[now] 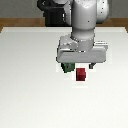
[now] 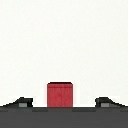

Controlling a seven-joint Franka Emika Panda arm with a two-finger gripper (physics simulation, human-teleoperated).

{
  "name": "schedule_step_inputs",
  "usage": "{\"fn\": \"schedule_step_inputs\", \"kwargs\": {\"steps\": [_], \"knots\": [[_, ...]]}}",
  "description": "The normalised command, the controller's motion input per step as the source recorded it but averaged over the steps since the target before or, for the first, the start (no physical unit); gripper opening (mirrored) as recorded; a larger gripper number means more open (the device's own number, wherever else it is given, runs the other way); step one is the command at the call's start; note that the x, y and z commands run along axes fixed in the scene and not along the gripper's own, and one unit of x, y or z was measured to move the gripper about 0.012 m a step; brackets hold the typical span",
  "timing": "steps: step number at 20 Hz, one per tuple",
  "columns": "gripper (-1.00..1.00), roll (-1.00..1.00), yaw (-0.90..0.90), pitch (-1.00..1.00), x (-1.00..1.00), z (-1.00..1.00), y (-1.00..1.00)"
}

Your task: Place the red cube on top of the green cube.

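On the white table [image 1: 25,75], the arm hangs vertical; hand [image 1: 80,66] spread (empty) above red cube [image 1: 81,75].

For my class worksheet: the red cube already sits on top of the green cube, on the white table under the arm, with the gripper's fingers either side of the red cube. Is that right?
Not quite. The red cube is not stacked: the exterior view shows it on the white table, beside the green cube. The rest holds: the wrist view shows the gripper with its fingers either side of the red cube.
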Motion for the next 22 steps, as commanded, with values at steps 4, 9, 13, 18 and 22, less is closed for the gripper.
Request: {"fn": "schedule_step_inputs", "kwargs": {"steps": [4, 9, 13, 18, 22], "knots": [[1.0, 0.0, 0.0, 0.0, 0.0, -0.75, 0.0], [1.0, 0.0, 0.0, 0.0, 0.0, -0.2, 0.2], [-1.0, 0.0, 0.0, 0.0, 0.0, 0.0, 0.0], [-1.0, 0.0, 0.0, 0.0, 0.0, 0.2, 0.0], [-1.0, 0.0, 0.0, 0.0, 0.0, 0.5, 0.0]]}}
